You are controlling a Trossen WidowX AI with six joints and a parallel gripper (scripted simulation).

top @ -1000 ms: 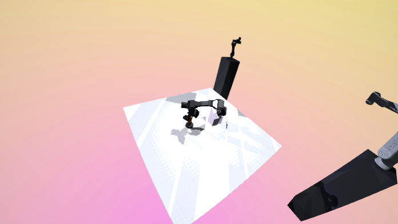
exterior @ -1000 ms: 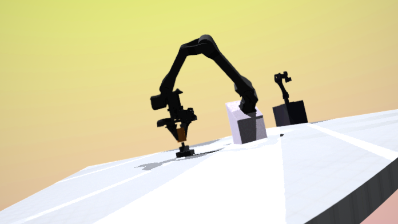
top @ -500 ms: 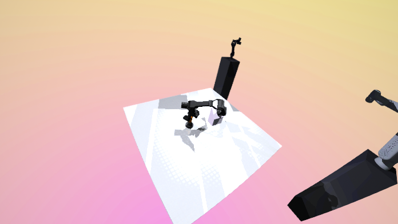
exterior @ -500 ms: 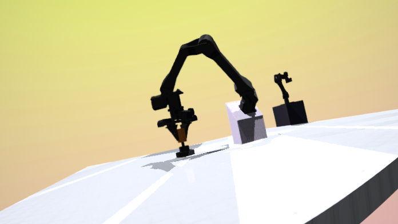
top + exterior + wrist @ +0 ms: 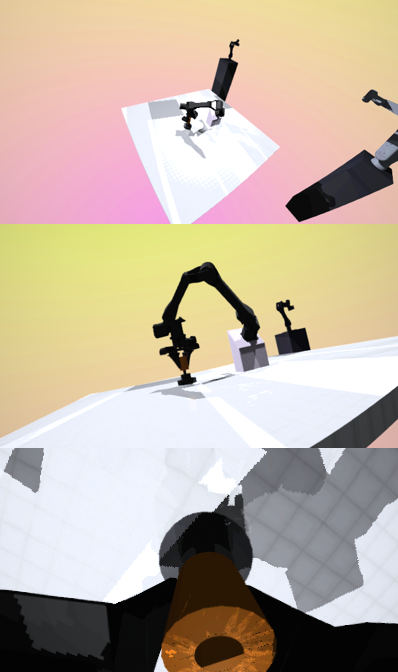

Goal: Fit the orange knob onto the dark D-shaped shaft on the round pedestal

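Note:
The orange knob (image 5: 188, 120) (image 5: 184, 363) (image 5: 206, 579) is upright between the two fingers of my gripper (image 5: 188, 122) (image 5: 184, 366) (image 5: 212, 598), which is shut on it. In the wrist view its near end shows a D-shaped hole with a slanting flat side toward the bottom. The dark round pedestal (image 5: 187, 126) (image 5: 186, 380) (image 5: 169, 548) stands directly below the knob. In the exterior view a short piece of the dark shaft (image 5: 184, 372) shows between knob and pedestal, so the knob is not down on the pedestal. Whether the shaft tip is inside the knob is hidden. The shaft's flat side is not visible.
A pale block (image 5: 209, 118) (image 5: 234, 350) stands under the arm's base. Another small arm on a dark column (image 5: 224, 75) (image 5: 298, 342) is behind, and a dark box with a grey arm (image 5: 343, 183) is at the right of the top view. Shadows cross the white table (image 5: 200, 174) (image 5: 128, 418).

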